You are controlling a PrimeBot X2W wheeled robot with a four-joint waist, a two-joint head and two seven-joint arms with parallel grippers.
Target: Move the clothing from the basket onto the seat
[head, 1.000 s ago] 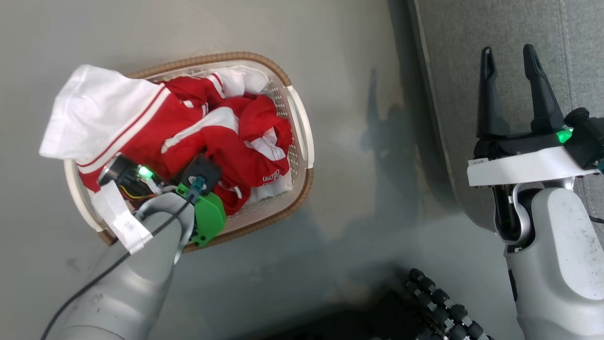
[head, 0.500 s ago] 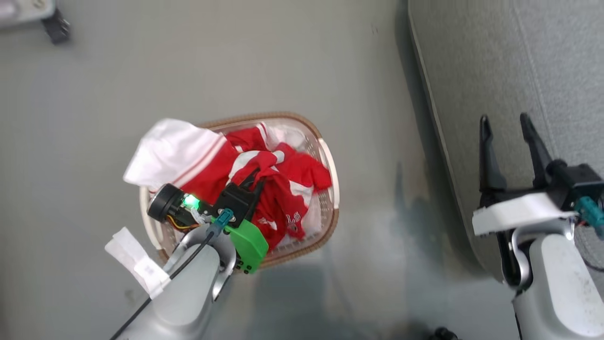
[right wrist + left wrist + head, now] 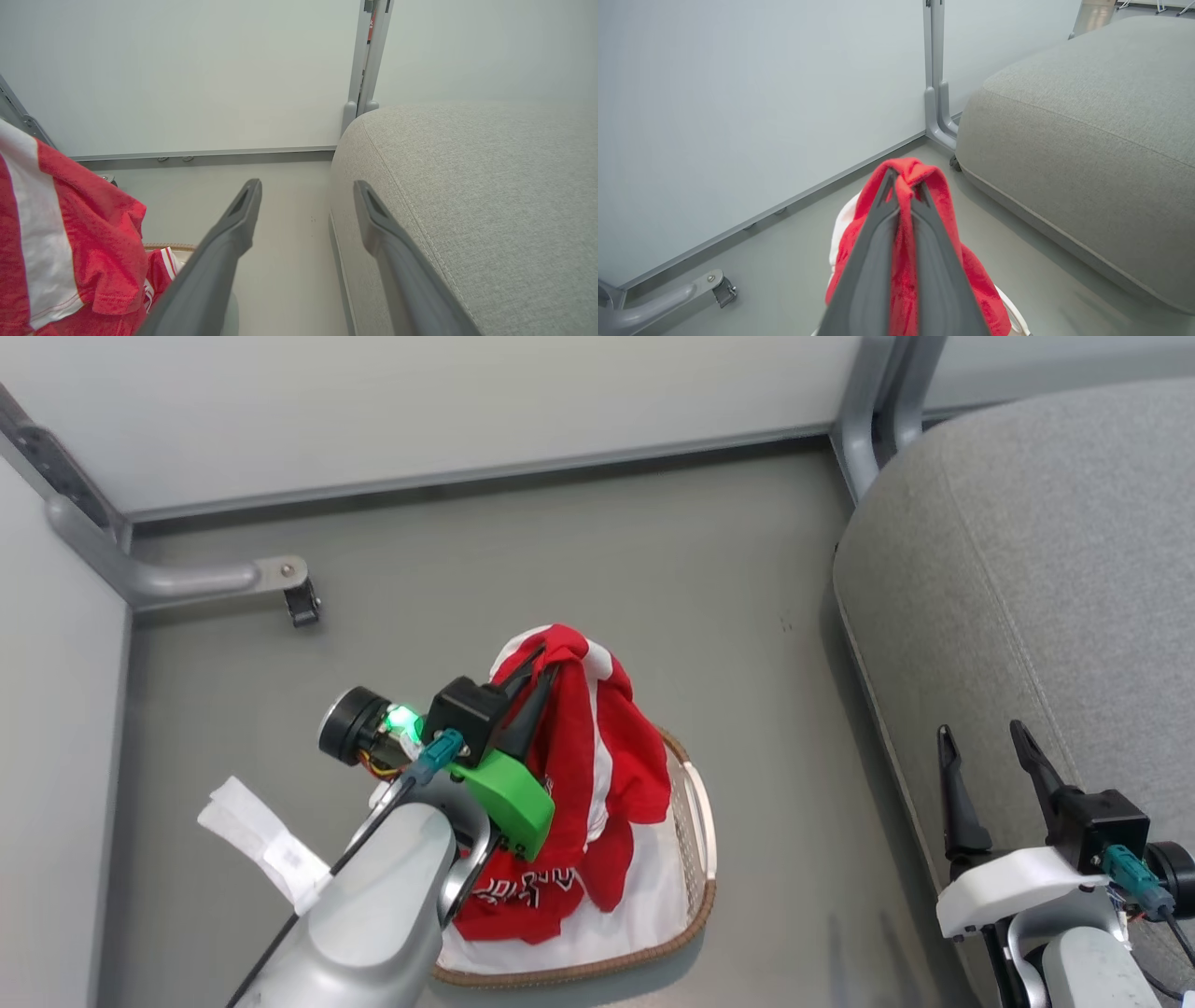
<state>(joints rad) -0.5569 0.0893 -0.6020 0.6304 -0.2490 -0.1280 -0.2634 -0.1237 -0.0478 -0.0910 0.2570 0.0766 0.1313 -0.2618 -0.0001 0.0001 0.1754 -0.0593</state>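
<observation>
Obs: the left gripper [image 3: 544, 661] has its fingers pressed together, pinching 1 small fold of a red jersey [image 3: 597, 775]. The jersey hangs from that pinch above the basket [image 3: 698, 896], which sits on the floor [image 3: 653, 551]. Its lettered hem reaches down to the white fabric [image 3: 644, 915] in the basket. I cannot tell whether the hem is free of it.

Risk 1: the grip is thin. In the left wrist view only a narrow ridge of cloth sits between the fingertips. A quick swing to the right could let the soft fabric slide out and drop onto the floor.

Risk 2: the hanging tail is long. If it drags on the rim or a handle, the light basket may shift or tip. The white fabric could also come along with it.

Risk 3: the seat [image 3: 1046, 569] stands to the right, apart from the basket, with a tall rounded side. If carried too low, the tail would hit that side, not land on top.

Risk 4: the right gripper [image 3: 980, 733] holds nothing, with its fingers spread, and sits at the seat's near left edge. It lies close to the likely path, so the jersey could drape over it, or the 2 arms could meet.
</observation>
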